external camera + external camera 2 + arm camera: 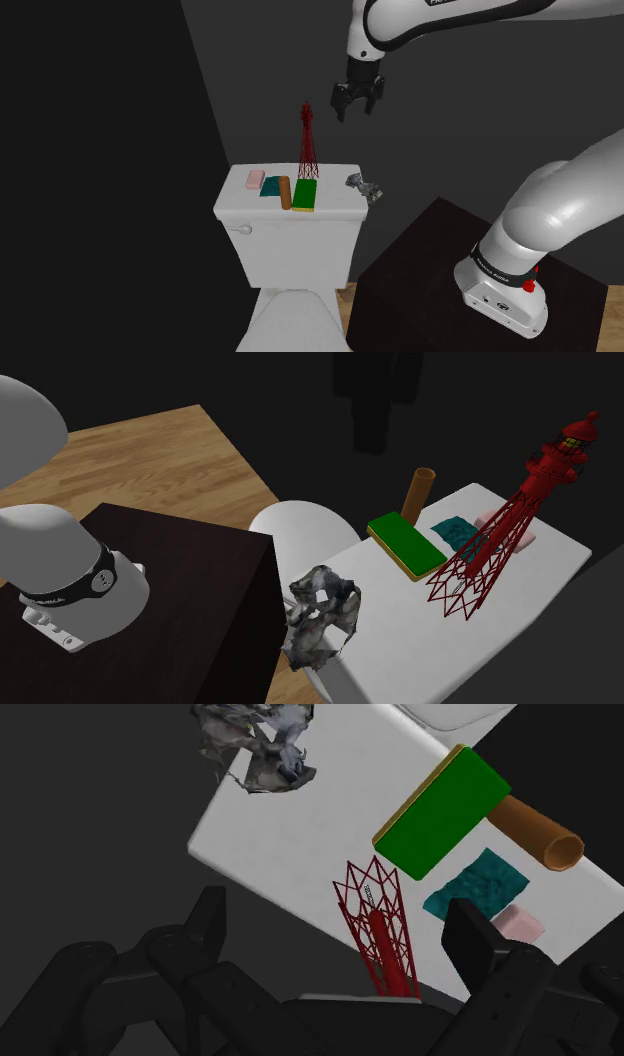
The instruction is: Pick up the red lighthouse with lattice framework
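The red lighthouse [307,143] with its lattice frame stands upright at the back of the white toilet tank lid [335,205]. It also appears as a tall tower [505,530] in the second exterior view. My black gripper [355,101] hangs open in the air, above the lighthouse and off to the shoulder view's right, apart from it. Seen from the wrist, the lighthouse [378,927] rises between my spread fingers [476,941], and neither one touches it.
On the lid lie a green block [305,194], a brown cylinder [285,192], a teal pad [270,186] and a pink bar [254,179]. A crumpled grey object [365,187] hangs over the lid's edge nearest the dark stand [440,270]. Dark walls close behind.
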`<state>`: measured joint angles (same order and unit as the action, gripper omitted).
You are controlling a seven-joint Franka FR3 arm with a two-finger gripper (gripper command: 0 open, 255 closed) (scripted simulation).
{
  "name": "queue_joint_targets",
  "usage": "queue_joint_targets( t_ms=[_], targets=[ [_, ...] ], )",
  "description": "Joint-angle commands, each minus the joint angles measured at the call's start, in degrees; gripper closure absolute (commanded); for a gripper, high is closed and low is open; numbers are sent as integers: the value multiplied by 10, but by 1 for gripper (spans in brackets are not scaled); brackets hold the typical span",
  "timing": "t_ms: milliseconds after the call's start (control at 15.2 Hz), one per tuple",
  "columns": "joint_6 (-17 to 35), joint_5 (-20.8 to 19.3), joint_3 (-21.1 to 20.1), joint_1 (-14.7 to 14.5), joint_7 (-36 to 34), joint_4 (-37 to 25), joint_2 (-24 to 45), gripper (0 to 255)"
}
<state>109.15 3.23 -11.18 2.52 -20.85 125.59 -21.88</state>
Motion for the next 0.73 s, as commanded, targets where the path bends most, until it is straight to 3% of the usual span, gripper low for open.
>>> queue_joint_targets(
  t_ms=[0,660],
  targets=[
    [22,-4,-9,6,-30,-28,31,0],
    [96,-71,-47,18,-197,-205,204,0]
  ],
)
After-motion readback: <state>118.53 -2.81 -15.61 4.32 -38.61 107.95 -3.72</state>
